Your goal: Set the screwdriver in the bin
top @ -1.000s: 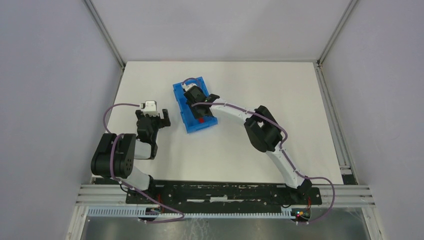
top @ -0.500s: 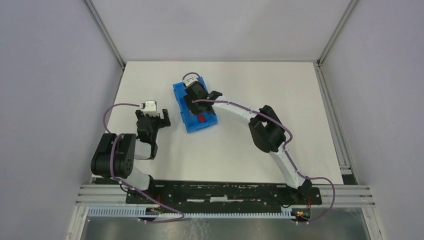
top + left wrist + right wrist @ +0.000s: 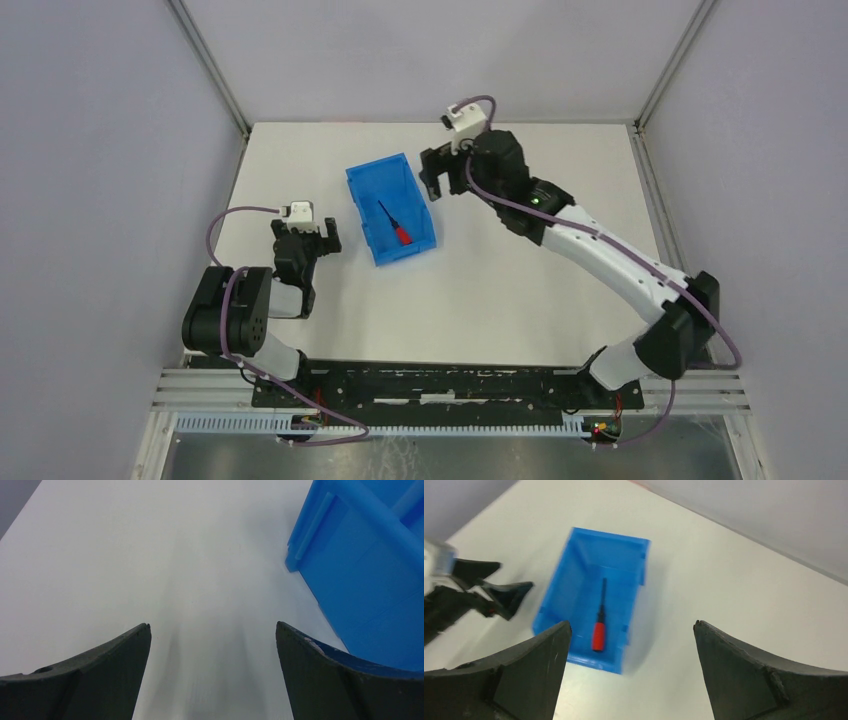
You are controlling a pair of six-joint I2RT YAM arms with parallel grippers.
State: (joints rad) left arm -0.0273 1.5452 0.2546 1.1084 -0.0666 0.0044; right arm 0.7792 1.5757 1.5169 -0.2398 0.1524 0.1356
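From above: the screwdriver (image 3: 392,226) lay in the bin (image 3: 362,178), left of the desk's middle. The right pincer (image 3: 437,176) hung beside the bin's far right corner.

Left wrist: the left pincer (image 3: 212,627) gaped wide and empty near the bin (image 3: 360,580).

Right wrist: the right pincer (image 3: 631,625) stood wide and empty high up to the right of the bin. A low swing by either arm could knock the bin (image 3: 574,580) and spill it.

I read the right arm (image 3: 600,255) stretched far forward from its base, elbow low on the right side and wrist raised. The right tool (image 3: 445,185) angles downward, its jaws spread wide with nothing between them. The left arm (image 3: 235,320) is folded close to its base. The left tool (image 3: 305,238) hangs low, its jaws apart and empty.
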